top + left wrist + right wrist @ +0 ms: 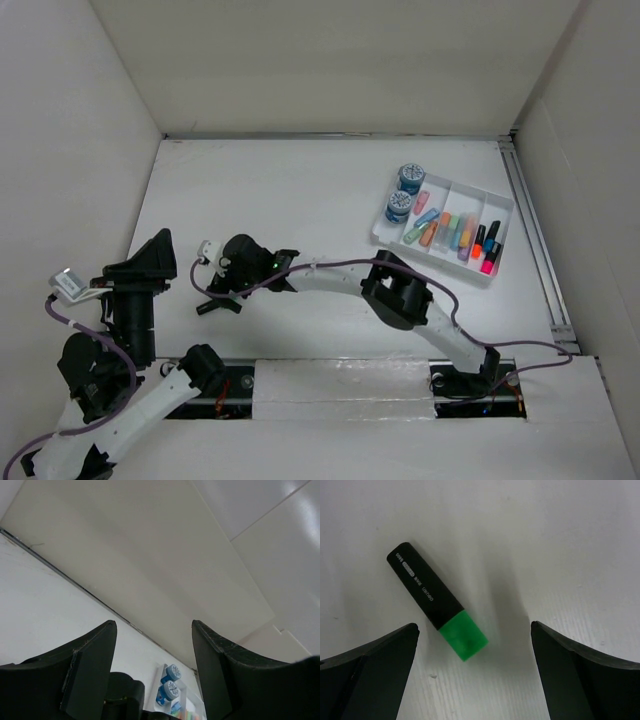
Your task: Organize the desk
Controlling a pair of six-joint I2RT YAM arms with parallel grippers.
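Spreading wide and holding nothing, the right gripper hangs above a black highlighter with a green cap, which lies flat on the desk in the gap between the two fingers. The marker lies at a slant to the line on which the jaws would close, and its black end sits nearer one finger than the other. How high the fingers are above the surface cannot be told.

Judged risks: a closure from this pose would probably catch the body corner-on, so the marker may spin, skid away, or be pinched only at the cap. Coming down too far would drive the fingertips into the tabletop.

The right arm reaches well across to the left side, where the left gripper is lifted off the desk, jaws parted and empty, aimed toward the back wall. The two arms are near each other, so a swing by either could bring them into contact.

The white compartmented tray sits well apart, at the far right, already crowded with coloured markers and two blue-lidded round containers. A weak grip may drop the highlighter on the way, and a careless release could nudge the containers.
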